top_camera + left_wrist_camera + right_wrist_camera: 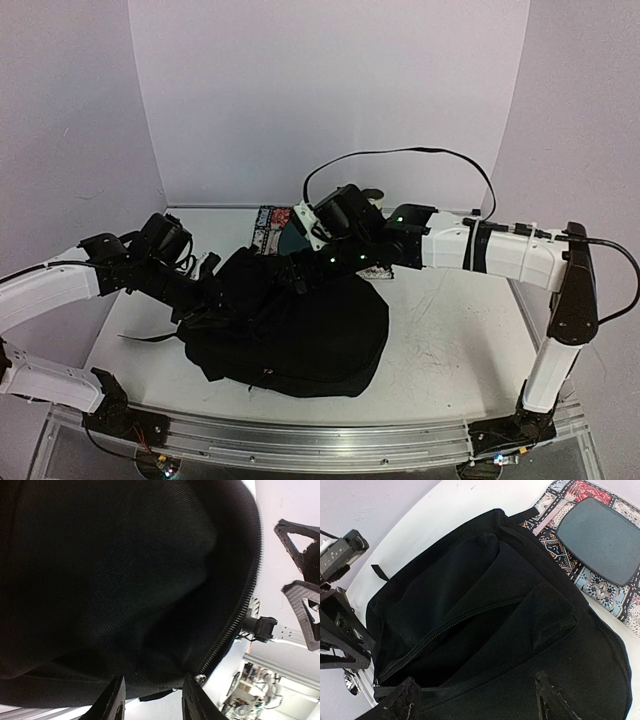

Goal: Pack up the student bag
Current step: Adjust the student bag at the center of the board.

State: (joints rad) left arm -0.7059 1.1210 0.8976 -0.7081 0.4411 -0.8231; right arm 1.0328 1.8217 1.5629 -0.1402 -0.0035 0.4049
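Bag (300, 330) slumped, both jaws apart
Left jaws seemingly at the zip (235, 625), right jaws above; limp fabric could slip free

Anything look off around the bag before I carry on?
Nothing spilled or damaged. The student bag lies slumped on the table, a strap trailing left. A patterned flat item bearing a dark grey slab sits outside, behind it.

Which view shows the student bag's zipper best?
Right wrist: the zipper runs in plain view across the student bag. Left wrist shows only a close, curved stretch along the edge; top external shows just black fabric.
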